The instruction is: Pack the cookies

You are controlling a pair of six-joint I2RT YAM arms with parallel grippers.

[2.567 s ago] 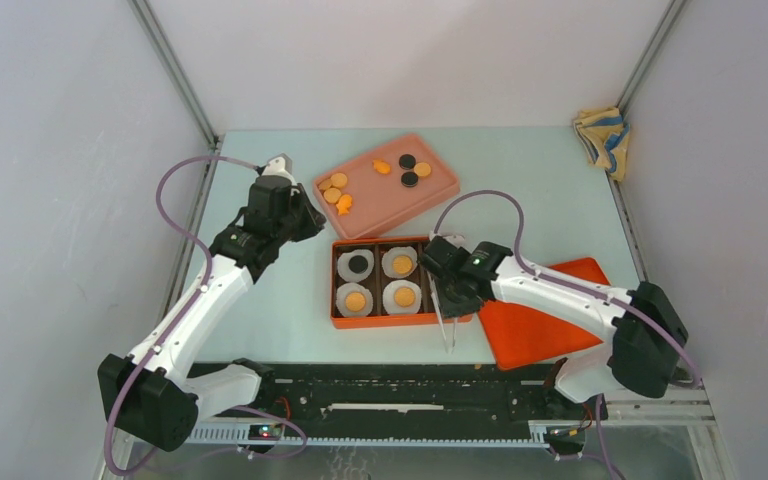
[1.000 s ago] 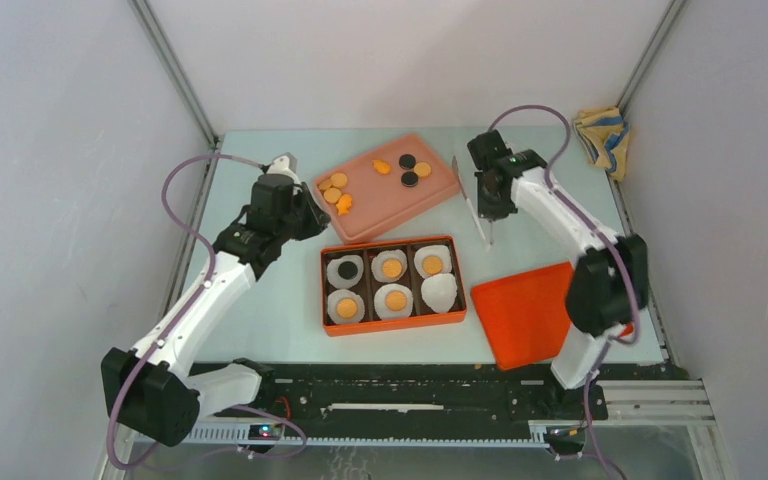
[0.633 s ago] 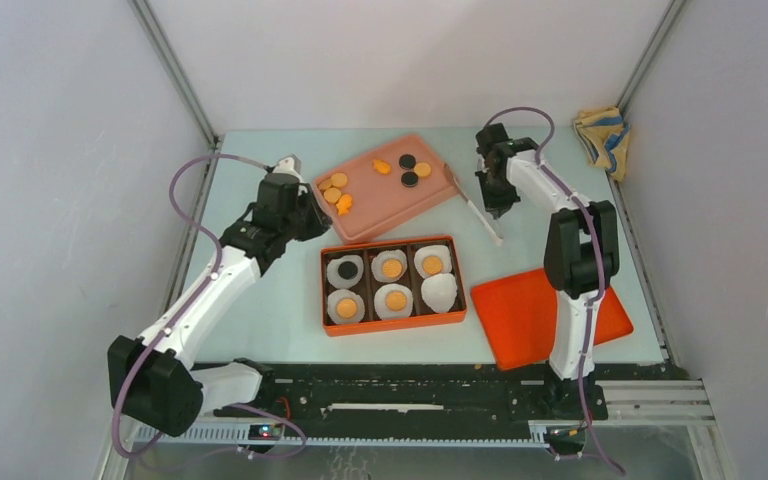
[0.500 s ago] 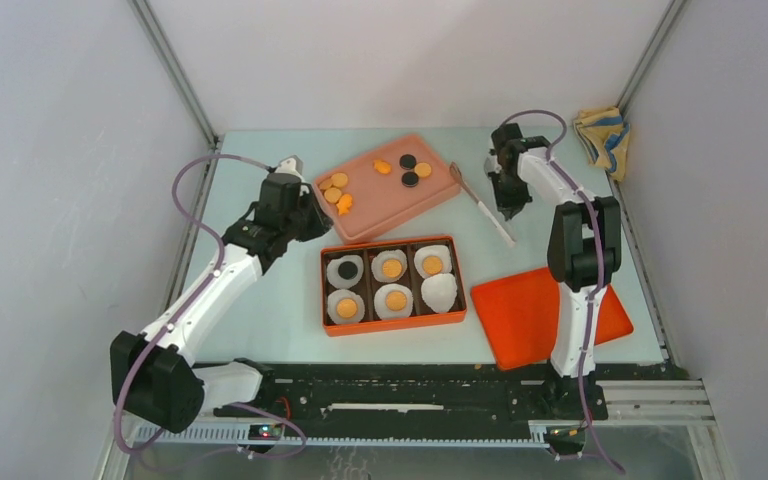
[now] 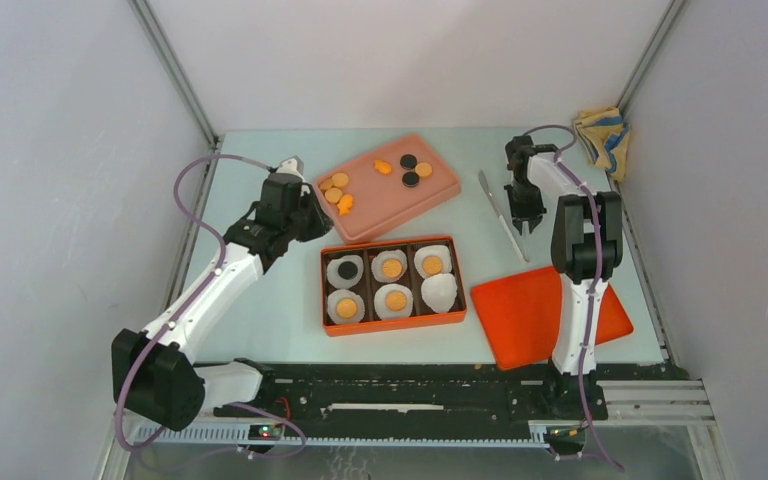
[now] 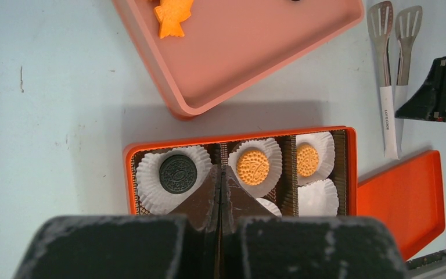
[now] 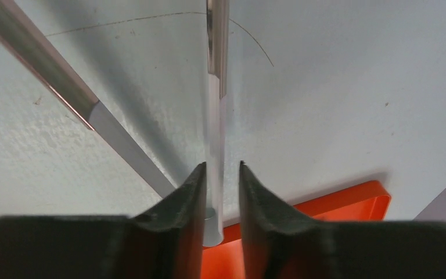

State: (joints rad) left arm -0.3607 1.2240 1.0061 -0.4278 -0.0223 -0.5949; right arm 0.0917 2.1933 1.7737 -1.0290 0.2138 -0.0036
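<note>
The right end effector [image 7: 221, 168] sits low over the table [image 5: 270, 310] at the back right. Its fingers are apart, one on either side of the handle end of the tongs [image 5: 501, 215], with a sliver of gap on each side. The tongs lie flat in the bare strip between the pink tray [image 5: 380, 198] and the table's right edge, their handle end pointing toward the orange lid [image 5: 520, 318]. The lid lies beside the orange box [image 5: 394, 324], with its far corner close to the right edge.

The left end effector [image 6: 219, 174] has its fingers pressed together with nothing between them. It hangs near the tray's left corner, looking down on the box.

The cookies [image 5: 336, 188] are split between two places. Several orange ones and two black ones lie loose on the tray. Five more sit in paper cups in the box, among them a black cookie [image 6: 177, 173] in the rear-left compartment. The near-right paper cup [image 5: 441, 291] holds none.

Bare table runs left of the box and along the near edge. A cloth [image 5: 600, 135] is bunched in the back right corner.
</note>
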